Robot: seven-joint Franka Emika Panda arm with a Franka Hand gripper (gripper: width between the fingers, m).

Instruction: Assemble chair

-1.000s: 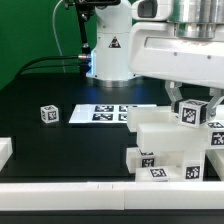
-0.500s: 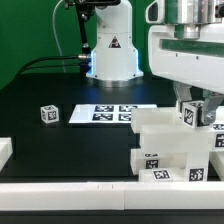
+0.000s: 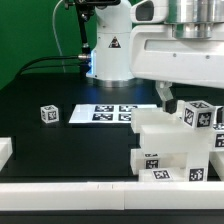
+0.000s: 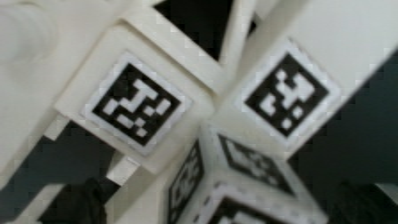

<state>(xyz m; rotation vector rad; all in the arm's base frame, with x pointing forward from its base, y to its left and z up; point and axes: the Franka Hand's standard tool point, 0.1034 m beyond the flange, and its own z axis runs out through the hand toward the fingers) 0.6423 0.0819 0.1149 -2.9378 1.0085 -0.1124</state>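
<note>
My gripper [image 3: 188,108] hangs over the pile of white chair parts [image 3: 165,150] at the exterior view's right. It is open over a tagged white chair block [image 3: 201,116], which sits tilted on top of the pile. One dark finger [image 3: 164,97] shows beside the block; the other partly shows at the right edge. In the wrist view the tagged block [image 4: 231,180] and an X-braced tagged panel [image 4: 178,90] fill the frame, blurred, with a dark finger [image 4: 80,200] at the side. A small tagged cube [image 3: 48,113] lies alone at the exterior view's left.
The marker board [image 3: 108,114] lies flat in the middle, in front of the arm's base [image 3: 108,55]. A plain white edge block [image 3: 5,150] sits at the left edge. A white rail [image 3: 70,196] runs along the front.
The wrist has turned one way and back, and the gripper has opened and let go of the block; it now shows three tagged faces and sits a little further right.
</note>
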